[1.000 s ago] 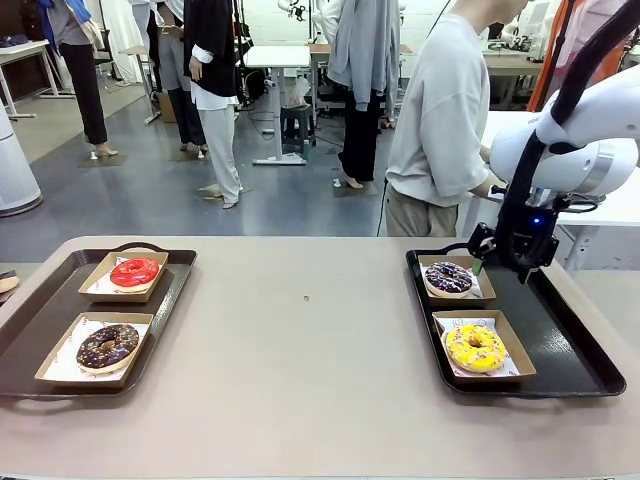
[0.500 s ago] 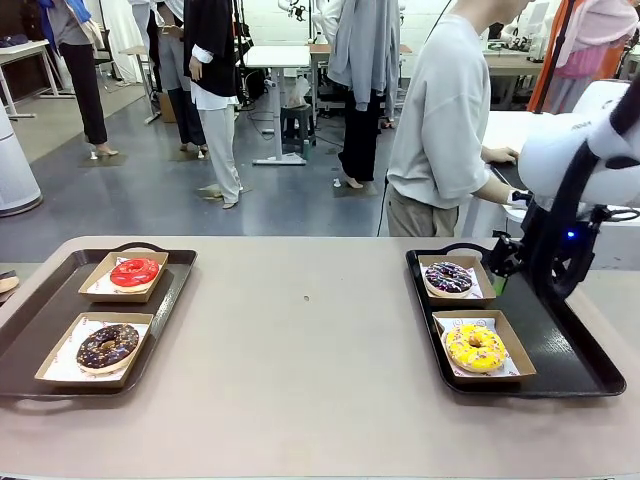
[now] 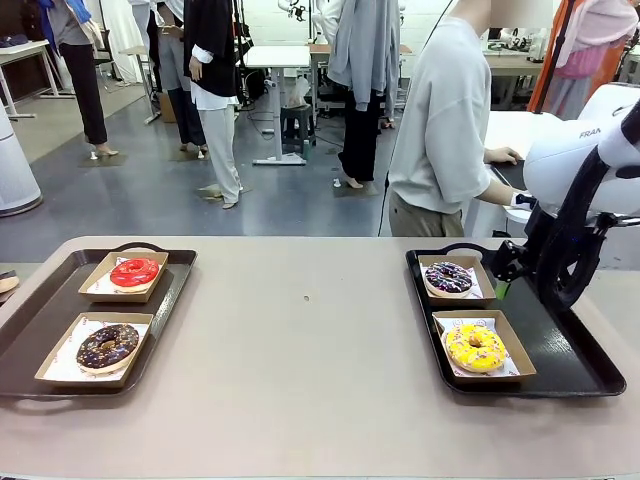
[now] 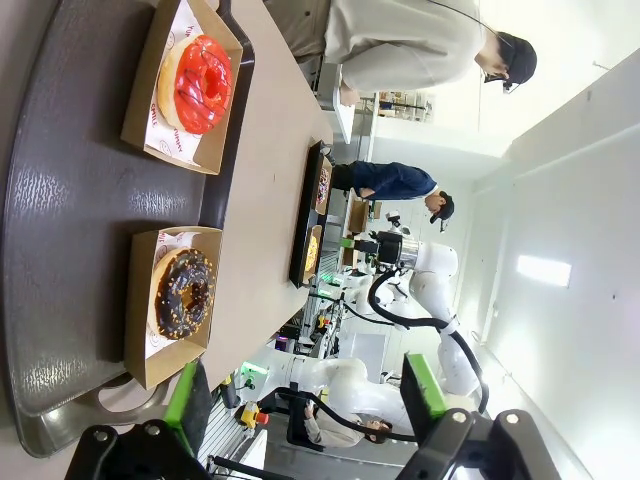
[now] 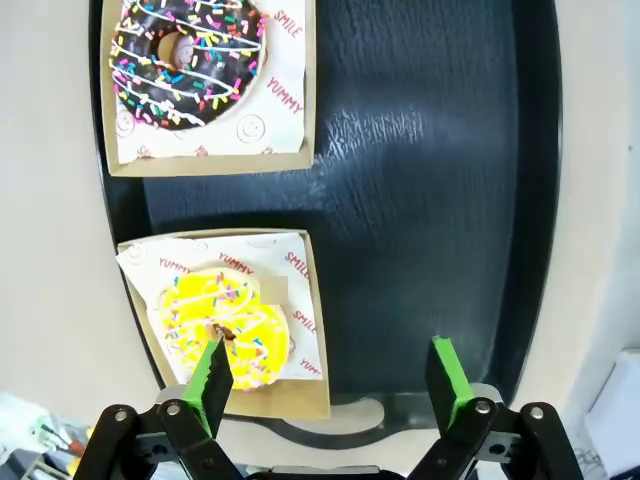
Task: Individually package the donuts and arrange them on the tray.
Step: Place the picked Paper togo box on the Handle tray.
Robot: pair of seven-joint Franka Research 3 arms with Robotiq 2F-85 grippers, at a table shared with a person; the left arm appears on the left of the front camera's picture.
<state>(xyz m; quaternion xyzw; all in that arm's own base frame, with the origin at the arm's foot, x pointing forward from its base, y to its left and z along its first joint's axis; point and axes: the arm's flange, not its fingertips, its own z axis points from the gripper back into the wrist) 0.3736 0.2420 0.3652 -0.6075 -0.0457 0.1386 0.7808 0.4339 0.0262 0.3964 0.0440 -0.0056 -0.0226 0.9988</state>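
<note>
Black right hand (image 3: pixel 503 272), spread and empty, has pulled back right of the purple donut (image 3: pixel 449 277). All four boxed donuts sit on trays, so packaging looks finished; left hand (image 4: pixel 305 400) is spread too.

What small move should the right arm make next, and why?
Probably lift the right gripper clear of the right tray: its fingers are open and empty, and the purple donut and yellow donut already sit in paper boats.

You see a shiny red donut (image 3: pixel 134 271), a brown one (image 3: pixel 107 345), a yellow one (image 3: pixel 475 346), a dark purple one (image 3: pixel 449 276), all on black trays (image 3: pixel 560 345).
</note>
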